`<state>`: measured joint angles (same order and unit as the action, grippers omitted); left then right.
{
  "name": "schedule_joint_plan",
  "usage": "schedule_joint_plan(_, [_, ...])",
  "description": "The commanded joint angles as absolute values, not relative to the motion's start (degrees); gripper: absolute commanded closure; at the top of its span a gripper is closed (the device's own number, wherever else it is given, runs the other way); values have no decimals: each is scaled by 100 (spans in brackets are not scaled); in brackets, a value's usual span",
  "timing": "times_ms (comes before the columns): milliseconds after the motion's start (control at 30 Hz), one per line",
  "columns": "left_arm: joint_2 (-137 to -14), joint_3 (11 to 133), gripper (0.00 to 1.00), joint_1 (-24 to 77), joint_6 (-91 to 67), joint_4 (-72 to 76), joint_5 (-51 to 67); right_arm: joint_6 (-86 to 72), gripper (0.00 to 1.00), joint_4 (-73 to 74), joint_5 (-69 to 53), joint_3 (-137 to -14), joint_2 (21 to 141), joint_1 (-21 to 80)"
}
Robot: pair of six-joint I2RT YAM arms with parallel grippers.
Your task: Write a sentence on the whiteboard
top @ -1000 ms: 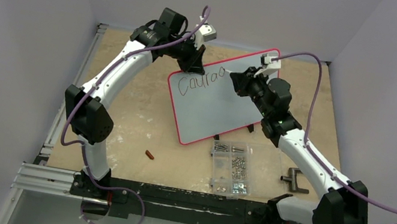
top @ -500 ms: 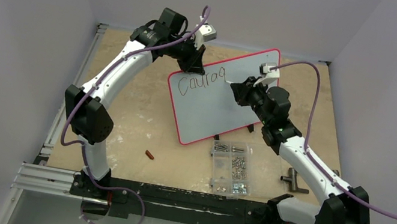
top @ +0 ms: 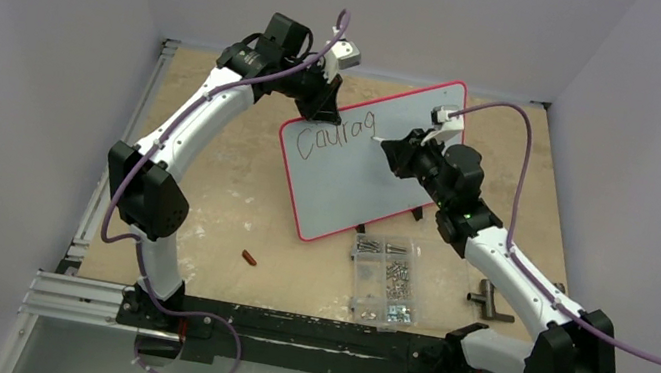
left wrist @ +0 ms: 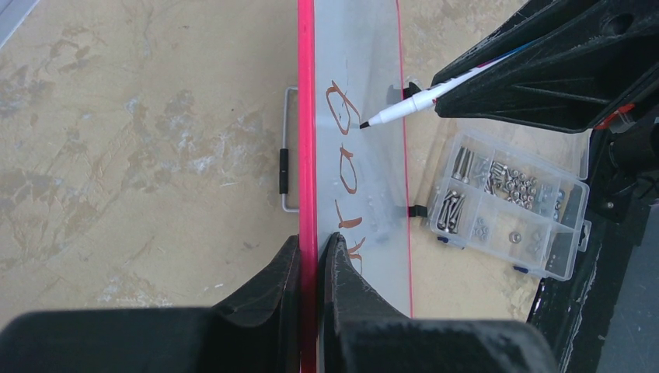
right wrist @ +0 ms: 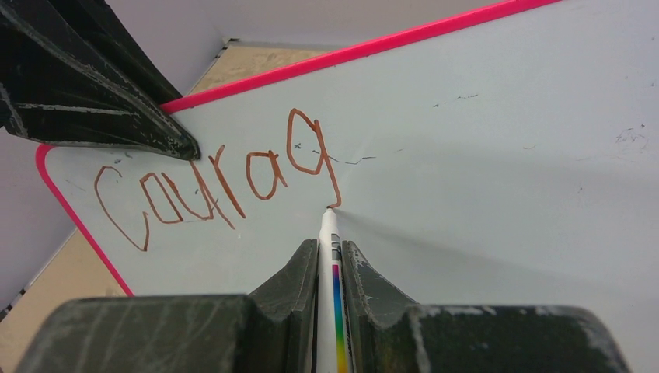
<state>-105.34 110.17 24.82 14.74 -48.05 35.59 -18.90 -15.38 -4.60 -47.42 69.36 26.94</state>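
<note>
Toward the back of the table, the left gripper clamps the whiteboard's pink rim while the right gripper, closed on a marker, ends the g in the sentence, "Courag" so far; next, probably, a small lift rightward to begin the e.

A robotics lab cell: plain grey walls enclose a scuffed plywood table; aluminium mounting rail.

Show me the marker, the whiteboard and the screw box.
marker (left wrist: pixel 404 102), left wrist view, white barrel near tip.
whiteboard (top: pixel 357 186), top view, bare white face.
screw box (top: pixel 384 279), top view, middle compartments.
</note>
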Motion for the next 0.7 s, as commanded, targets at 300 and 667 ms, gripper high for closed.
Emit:
schedule_joint_plan(300, [-10704,10995,100,2672,2135,-5476,3152,-1920,100,-1719,-720,-5096,6976,2692])
schedule_joint_plan(667, [-10709,11005,100,2672,2127,-5475,3142,-2138,100,-2091,-728,-5057,6444,2694])
